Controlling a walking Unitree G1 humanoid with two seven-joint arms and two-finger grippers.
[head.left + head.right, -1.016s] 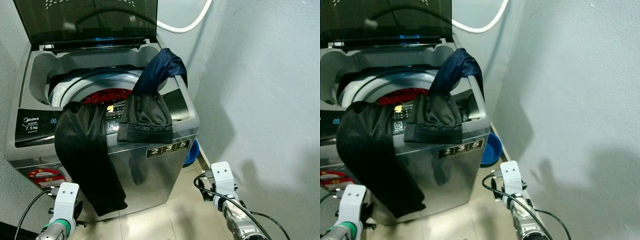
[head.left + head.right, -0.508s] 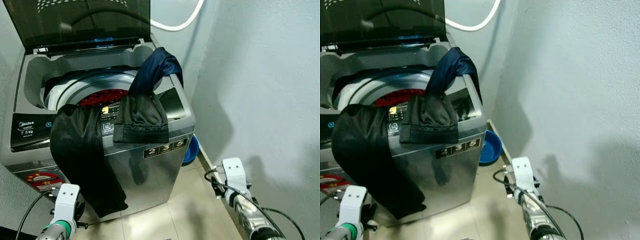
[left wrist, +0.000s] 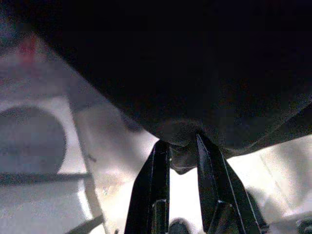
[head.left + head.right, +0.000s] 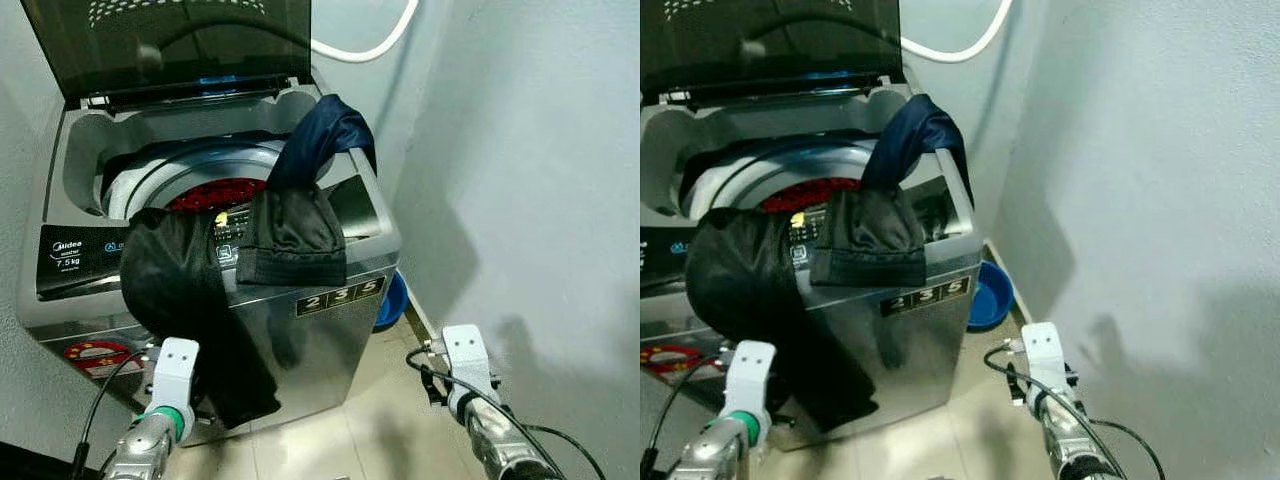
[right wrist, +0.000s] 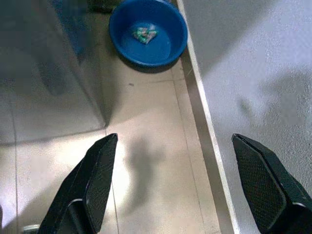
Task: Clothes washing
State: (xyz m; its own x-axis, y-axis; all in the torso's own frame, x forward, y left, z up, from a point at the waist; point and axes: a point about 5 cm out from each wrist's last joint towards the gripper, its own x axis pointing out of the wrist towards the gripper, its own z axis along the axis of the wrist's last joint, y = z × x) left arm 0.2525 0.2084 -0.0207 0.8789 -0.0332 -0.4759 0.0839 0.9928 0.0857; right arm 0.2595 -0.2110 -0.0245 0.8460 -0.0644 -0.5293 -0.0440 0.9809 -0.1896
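1. The left claw (image 3: 179,146) has its two black fingers pinched on the lower fold of the black garment (image 4: 175,290), low against the front face of the washing machine (image 4: 320,330).
2. A second ago that claw sat lower and clear of the cloth; it has since risen, and the garment's hanging tail still hangs down, only shifted a little to the right.
3. I judge the lift into the drum (image 4: 215,190) has not begun yet.
4. The left arm reaches up and forward from below.
5. The right claw (image 5: 170,185) is spread wide over bare floor tiles, near a blue basin (image 5: 148,31), arm held low.
6. A navy garment (image 4: 310,190) lies draped over the machine's right rim.
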